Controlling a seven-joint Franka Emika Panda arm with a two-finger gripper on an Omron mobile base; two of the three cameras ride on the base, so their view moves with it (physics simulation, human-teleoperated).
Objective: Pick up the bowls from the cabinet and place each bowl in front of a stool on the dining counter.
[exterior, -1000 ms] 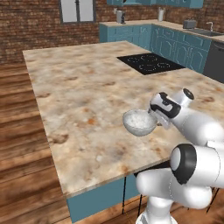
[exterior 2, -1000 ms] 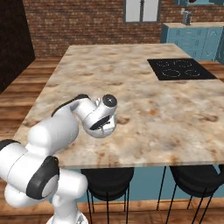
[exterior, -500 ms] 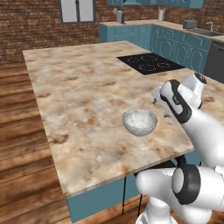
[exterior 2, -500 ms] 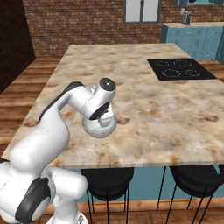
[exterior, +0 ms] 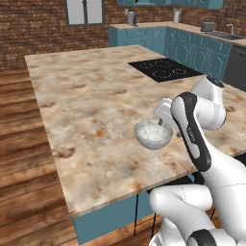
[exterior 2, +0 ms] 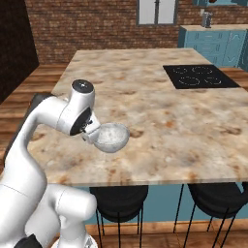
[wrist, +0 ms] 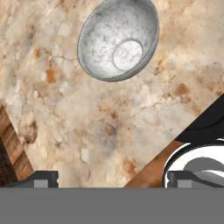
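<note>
Pincer (wrist: pixel 112 179): released; its fingertips are being seen set wide, nothing between them.
Marbled bowl (wrist: pixel 118 39): ahead of the pincer, apart from it, sitting on the dining counter (exterior: pixel 86 101) near its stool-side edge.
Stool (exterior 2: pixel 118 198): below that edge, by the bowl.
Progress: one bowl is being judged placed; the wooden bowl is left.

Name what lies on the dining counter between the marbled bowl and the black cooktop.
Nothing: in the right base view, bare dining counter runs from the marbled bowl to the cooktop.
</note>
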